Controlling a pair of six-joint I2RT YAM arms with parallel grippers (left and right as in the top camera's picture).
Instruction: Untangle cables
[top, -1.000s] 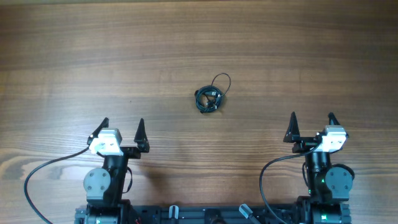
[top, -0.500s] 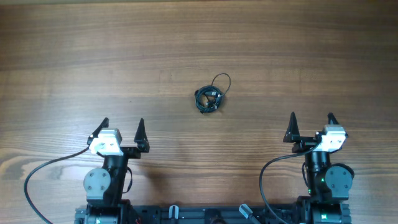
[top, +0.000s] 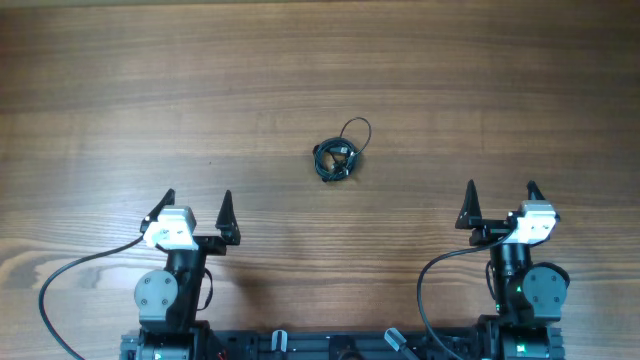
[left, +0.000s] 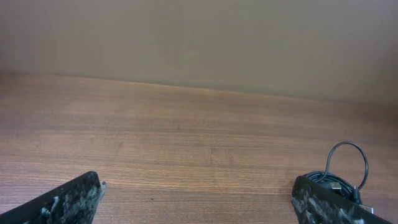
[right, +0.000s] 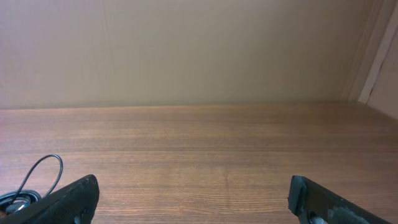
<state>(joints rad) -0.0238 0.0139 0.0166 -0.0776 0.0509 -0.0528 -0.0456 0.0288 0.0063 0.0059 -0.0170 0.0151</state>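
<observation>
Counter (top: 320, 60): brown wood grain is running side to side, and the surface is spreading out from the cables (top: 338, 158) in every direction.
Wall (left: 199, 37): a plain beige surface is rising beyond the cables, at the counter's far edge, in both wrist views.
Left arm (top: 165, 290): it is sitting well to the left of the cables and on the near side of them, not touching them.
Right arm (top: 525, 285): it is sitting well to the right of the cables, also on the near side, and apart from them.
Left pincer (top: 196, 200): its two black fingers (left: 62, 202) are standing wide apart and holding nothing; from its wrist camera the cables (left: 334, 182) are showing just behind the right-hand finger.
Right pincer (top: 501, 190): its jaws are also gaping wide with nothing between them; from its wrist camera the cables (right: 13, 200) are peeking out at the lower left, beside the left-hand finger.
Cables: thin black cords are lying in one small knotted bundle about midway between the two arms and farther out on the counter.
Loop (top: 357, 128): one thin strand is arching out of the bundle on its far right side.
</observation>
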